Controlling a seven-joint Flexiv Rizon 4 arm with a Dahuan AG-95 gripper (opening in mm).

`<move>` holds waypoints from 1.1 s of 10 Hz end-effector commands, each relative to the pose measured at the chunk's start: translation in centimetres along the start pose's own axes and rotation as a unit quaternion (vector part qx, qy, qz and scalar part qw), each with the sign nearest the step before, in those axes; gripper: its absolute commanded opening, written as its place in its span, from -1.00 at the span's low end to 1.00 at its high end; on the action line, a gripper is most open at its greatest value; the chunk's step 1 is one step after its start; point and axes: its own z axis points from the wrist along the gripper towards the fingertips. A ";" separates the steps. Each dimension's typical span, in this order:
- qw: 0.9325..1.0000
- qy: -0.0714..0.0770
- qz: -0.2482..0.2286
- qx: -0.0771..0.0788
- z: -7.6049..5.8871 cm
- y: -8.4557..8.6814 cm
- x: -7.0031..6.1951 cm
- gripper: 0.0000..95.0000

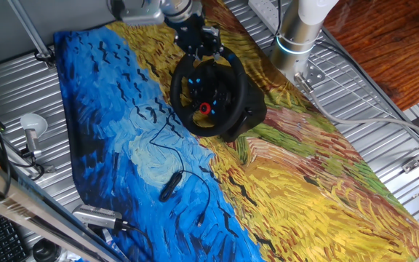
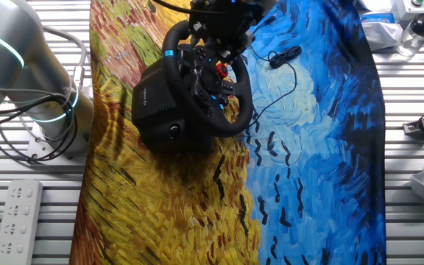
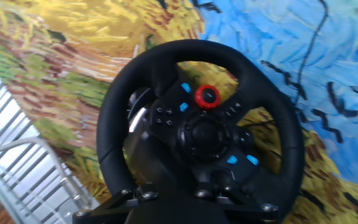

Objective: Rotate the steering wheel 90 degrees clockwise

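Note:
The steering wheel (image 1: pixel 236 78) (image 2: pixel 244 92) is a black racing wheel with a thick rim, blue-lit hub buttons and a red knob (image 1: pixel 204 108), standing on a bulky black base (image 2: pixel 157 103) on the painted cloth. My gripper (image 1: pixel 198 45) (image 2: pixel 216 33) sits at the rim's far edge, its fingers closed over the rim. In the hand view the steering wheel (image 3: pixel 112 121) fills the frame, the red knob (image 3: pixel 207 96) lies beyond the hub, and my gripper (image 3: pixel 173 200) covers the nearest stretch of rim, so the contact itself is hidden.
A small black cabled device (image 1: pixel 170 186) (image 2: pixel 286 53) lies on the blue part of the cloth (image 1: pixel 108 109). The arm's base (image 1: pixel 297 33) (image 2: pixel 39 88) stands on the slatted metal table beside the cloth. A power strip (image 2: pixel 17 213) and a bottle (image 2: pixel 418 28) lie off the cloth.

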 end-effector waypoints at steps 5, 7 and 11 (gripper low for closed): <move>1.000 -0.002 0.007 0.016 -1.3 -0.4 1.0 -0.20; 1.000 -0.003 0.002 0.015 -1.3 -0.3 1.0 -0.20; 1.000 0.000 -0.011 0.016 -1.1 -0.6 1.1 -0.20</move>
